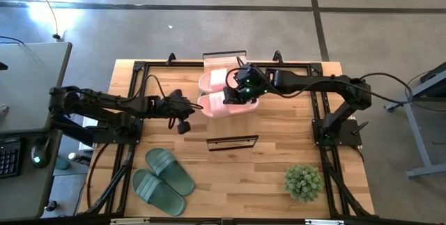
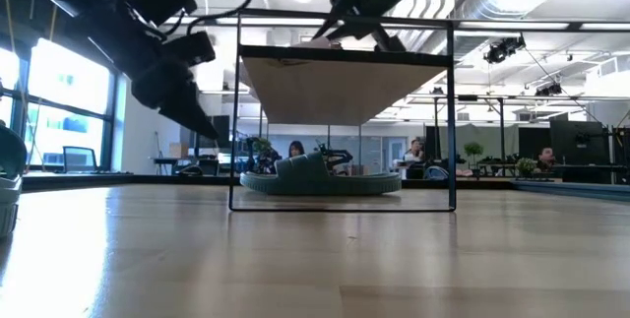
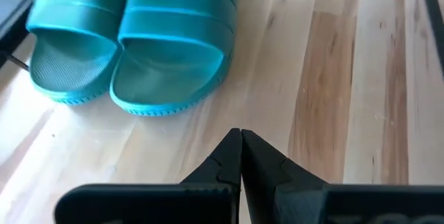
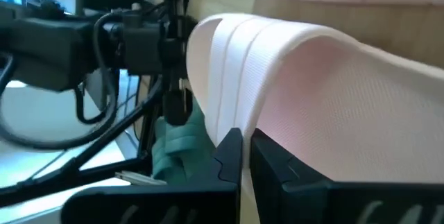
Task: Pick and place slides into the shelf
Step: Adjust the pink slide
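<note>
Right now the right gripper, pinched shut on the strap's edge, holds the near pink slide, which lies sideways on top of the shelf, closer than the shut, empty left gripper.

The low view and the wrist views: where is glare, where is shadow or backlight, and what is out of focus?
Low view: bright windows behind leave the arms and the shelf as dark, backlit shapes; the table in front is soft. Left wrist view: the green slides look teal and sharp, without glare. Right wrist view: the pink slide fills the picture, blurred from closeness.
</note>
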Available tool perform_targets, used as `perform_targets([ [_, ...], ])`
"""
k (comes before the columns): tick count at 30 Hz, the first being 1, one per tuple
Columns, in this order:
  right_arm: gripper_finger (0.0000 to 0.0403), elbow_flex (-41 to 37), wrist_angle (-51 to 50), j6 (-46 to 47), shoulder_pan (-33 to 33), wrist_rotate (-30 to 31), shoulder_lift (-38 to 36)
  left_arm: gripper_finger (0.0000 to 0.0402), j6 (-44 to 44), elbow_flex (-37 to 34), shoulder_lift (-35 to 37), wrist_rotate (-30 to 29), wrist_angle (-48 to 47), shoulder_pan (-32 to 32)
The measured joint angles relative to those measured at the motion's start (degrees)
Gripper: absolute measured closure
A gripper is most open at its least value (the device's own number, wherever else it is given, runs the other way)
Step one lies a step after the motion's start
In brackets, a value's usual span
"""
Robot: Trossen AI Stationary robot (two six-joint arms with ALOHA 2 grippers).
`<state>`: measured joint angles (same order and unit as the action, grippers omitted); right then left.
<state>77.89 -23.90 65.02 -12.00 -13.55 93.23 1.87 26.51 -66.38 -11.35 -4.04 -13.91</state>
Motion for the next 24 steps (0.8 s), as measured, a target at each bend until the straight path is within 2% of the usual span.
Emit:
perform_targets([
  [7,0.0403,-0.09,0.40,0.27,-0.54,1.42,-0.02,0.0402,-0.58,0.01,2.58,-1.37,-2.66,0.00],
  [24,0.0403,-0.07,-1.86,-2.01,-2.22,2.51,-0.98,0.0402,-0.57,0.01,2.57,-1.70,-3.18,0.00],
])
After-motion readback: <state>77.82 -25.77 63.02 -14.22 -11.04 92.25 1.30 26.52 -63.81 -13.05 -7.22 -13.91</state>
